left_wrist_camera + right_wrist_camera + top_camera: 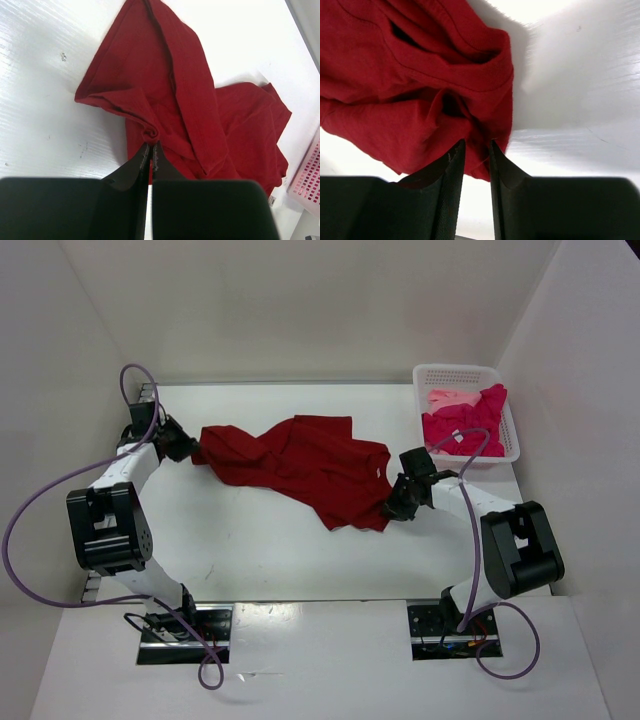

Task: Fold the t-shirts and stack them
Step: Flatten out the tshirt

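A robotics lab test cell: a bare white worktop (250,550) boxed in by plain white panels (300,300), with two cabled arms bolted along its near edge.

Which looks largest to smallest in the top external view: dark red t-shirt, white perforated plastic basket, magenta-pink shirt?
1. dark red t-shirt
2. white perforated plastic basket
3. magenta-pink shirt, partly hidden inside the basket

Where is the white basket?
In the top view, the white basket sits at the table's far right corner, holding pink shirts, beyond the right arm.
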Controlling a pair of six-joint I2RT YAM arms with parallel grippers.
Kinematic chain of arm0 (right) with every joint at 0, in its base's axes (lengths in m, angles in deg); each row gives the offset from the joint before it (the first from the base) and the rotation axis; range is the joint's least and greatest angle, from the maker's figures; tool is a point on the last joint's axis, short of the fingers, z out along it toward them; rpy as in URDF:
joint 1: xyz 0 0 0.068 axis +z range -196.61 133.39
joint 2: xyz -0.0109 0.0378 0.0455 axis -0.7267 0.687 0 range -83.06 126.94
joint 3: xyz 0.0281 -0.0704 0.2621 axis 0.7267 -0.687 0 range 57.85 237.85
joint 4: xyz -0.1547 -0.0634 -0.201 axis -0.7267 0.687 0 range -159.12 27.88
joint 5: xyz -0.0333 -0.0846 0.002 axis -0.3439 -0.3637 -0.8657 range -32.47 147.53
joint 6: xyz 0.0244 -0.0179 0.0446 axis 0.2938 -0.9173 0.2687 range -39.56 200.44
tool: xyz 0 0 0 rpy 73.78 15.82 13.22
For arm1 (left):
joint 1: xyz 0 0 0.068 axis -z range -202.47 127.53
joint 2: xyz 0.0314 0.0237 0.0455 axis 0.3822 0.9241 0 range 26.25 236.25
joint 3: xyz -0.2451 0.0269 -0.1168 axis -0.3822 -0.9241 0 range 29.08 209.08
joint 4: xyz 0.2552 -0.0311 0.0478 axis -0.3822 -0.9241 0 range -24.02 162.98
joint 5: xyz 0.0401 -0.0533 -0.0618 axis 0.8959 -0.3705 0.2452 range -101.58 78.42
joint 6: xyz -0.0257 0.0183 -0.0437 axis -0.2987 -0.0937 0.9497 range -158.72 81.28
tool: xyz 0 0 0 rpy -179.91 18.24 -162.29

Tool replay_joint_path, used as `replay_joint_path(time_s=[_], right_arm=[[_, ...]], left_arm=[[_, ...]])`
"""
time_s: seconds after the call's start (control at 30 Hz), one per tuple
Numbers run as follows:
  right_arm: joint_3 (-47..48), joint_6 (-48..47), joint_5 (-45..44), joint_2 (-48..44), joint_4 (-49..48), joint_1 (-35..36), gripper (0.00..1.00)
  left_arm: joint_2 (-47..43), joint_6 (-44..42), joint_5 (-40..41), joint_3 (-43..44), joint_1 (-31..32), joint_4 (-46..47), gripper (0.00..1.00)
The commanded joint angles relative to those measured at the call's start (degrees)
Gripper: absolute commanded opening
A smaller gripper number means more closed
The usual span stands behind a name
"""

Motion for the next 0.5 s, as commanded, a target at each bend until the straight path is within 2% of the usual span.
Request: replay_joint_path(time_s=[0.0,0.07,0.17,0.37,0.47], right_arm=[[-0.46,-0.74,1.23,0.02,-2.54,0.07,0.28],[-0.46,-0.74,1.23,0.02,-2.54,0.07,0.27],[-0.46,-0.74,1.75,0.02,-2.54,0.07,0.21],[0.15,-0.74,0.53,-1.21,-2.02,0.07,0.0],[2.46,-0.74,-0.4,-3.82,1.47,0.07,0.0]], left_arm=[[-2.36,0.06,-0.82,-0.51,0.14,2.53,0.03],[-2.36,0.06,-0.82,-0.51,0.14,2.53,0.03],[-2.89,0.06,-0.82,-0.6,0.14,2.53,0.03],[-3.42,0.06,-0.82,-1.04,0.14,2.53,0.03],[-5.08,0.22,-2.14,-2.31,1.63,2.0,0.03]])
